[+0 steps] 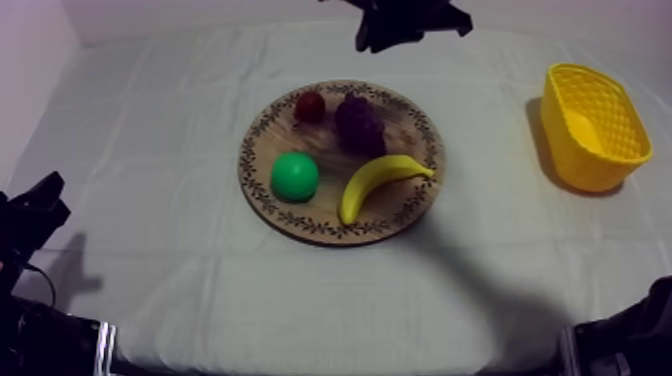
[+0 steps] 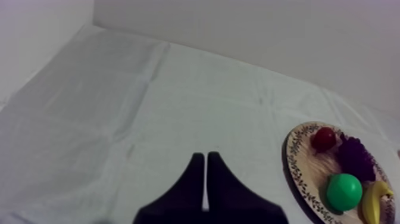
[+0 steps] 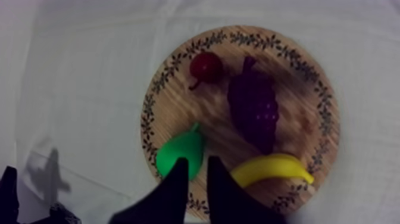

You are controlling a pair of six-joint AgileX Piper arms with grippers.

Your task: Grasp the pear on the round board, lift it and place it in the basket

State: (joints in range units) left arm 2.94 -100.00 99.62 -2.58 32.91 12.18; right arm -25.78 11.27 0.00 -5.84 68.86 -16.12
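The green pear (image 1: 295,176) lies on the left part of the round wooden board (image 1: 262,131), beside a banana (image 1: 380,182). My right gripper (image 1: 375,42) hangs above the table's far edge, behind the board. In the right wrist view it (image 3: 197,164) looks down on the board (image 3: 321,89), its fingers a little apart and empty, their tips just over the pear (image 3: 180,152). The yellow basket (image 1: 610,130) stands at the right of the table, empty. My left gripper (image 1: 48,190) rests low at the left, its fingers (image 2: 205,156) together.
A bunch of grapes (image 1: 360,124) and a small red fruit (image 1: 309,106) lie on the far half of the board. Bare cloth (image 1: 500,250) stretches between board and basket. A wall runs behind the table.
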